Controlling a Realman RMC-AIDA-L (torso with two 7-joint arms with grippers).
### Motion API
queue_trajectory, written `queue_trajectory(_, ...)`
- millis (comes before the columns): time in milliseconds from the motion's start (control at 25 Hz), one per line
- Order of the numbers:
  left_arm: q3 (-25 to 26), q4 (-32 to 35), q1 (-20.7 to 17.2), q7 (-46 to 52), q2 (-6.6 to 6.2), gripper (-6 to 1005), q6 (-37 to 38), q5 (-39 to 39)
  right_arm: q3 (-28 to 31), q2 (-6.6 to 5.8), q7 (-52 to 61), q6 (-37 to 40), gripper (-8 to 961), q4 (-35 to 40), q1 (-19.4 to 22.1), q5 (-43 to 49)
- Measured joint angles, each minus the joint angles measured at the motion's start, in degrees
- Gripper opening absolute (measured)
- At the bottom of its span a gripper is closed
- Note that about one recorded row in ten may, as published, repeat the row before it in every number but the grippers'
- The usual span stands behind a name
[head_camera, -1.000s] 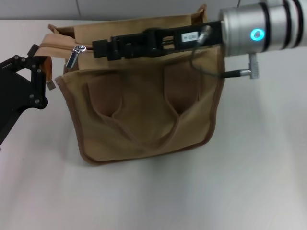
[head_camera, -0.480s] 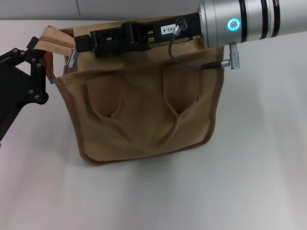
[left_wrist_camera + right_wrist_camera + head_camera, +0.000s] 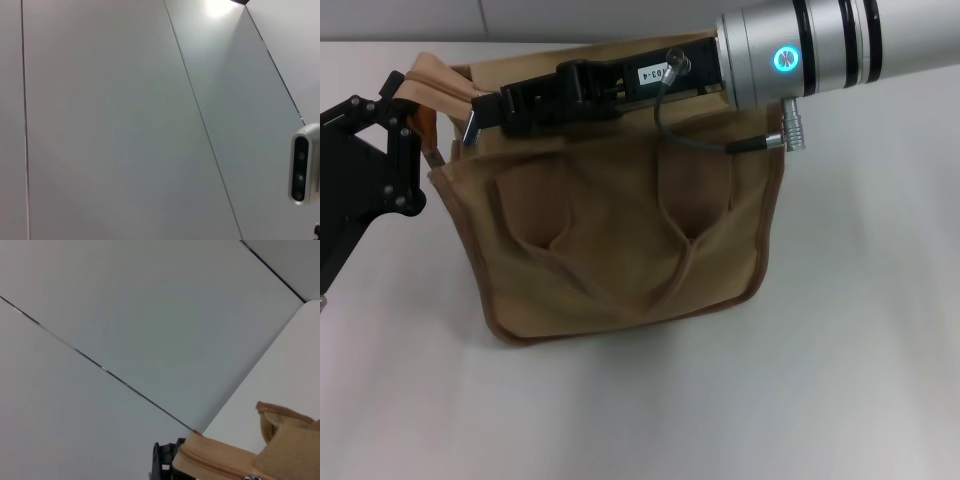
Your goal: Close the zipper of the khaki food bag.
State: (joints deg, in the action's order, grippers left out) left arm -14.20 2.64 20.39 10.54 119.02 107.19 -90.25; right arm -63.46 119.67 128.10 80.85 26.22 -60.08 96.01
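Observation:
The khaki food bag (image 3: 620,240) stands on the white table with its front pocket and two looped handles facing me. The zipper's tan track (image 3: 432,80) shows at the bag's top left end, and its silver pull tab (image 3: 470,126) hangs there. My right gripper (image 3: 490,108) reaches leftward along the bag's top, its tip right at the pull tab. My left gripper (image 3: 418,155) sits against the bag's left end. The right wrist view shows the zipper track (image 3: 215,466) and the left gripper (image 3: 162,462) behind it.
The white table (image 3: 840,330) lies open in front of and to the right of the bag. A grey cable (image 3: 690,140) loops from the right arm over the bag's top. The left wrist view shows only a grey wall and a small camera unit (image 3: 302,170).
My right gripper has moved left along the bag's top, from short of the pull tab to right at it. The bag's left end has shifted slightly. The left gripper has barely moved.

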Motion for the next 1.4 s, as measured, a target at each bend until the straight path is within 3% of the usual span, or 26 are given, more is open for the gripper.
queue_trajectory(400,-0.04,-0.38,0.33,-0.06,-0.01,15,0.54,-0.09,0.0,0.11,1.48,-0.18,481,-0.09,-0.31,-0.44)
queue_trajectory(1040,-0.13,-0.82,1.31,-0.09,-0.01,15,1.58,-0.41,-1.46,0.2,1.73,-2.19,484,-0.7,-1.0,-1.47)
queue_trajectory(1400,-0.13,-1.15,1.69,-0.09,-0.02,15,1.68,-0.37,-5.6,0.21,1.62,-3.57,483,-0.41,-1.08,-4.83)
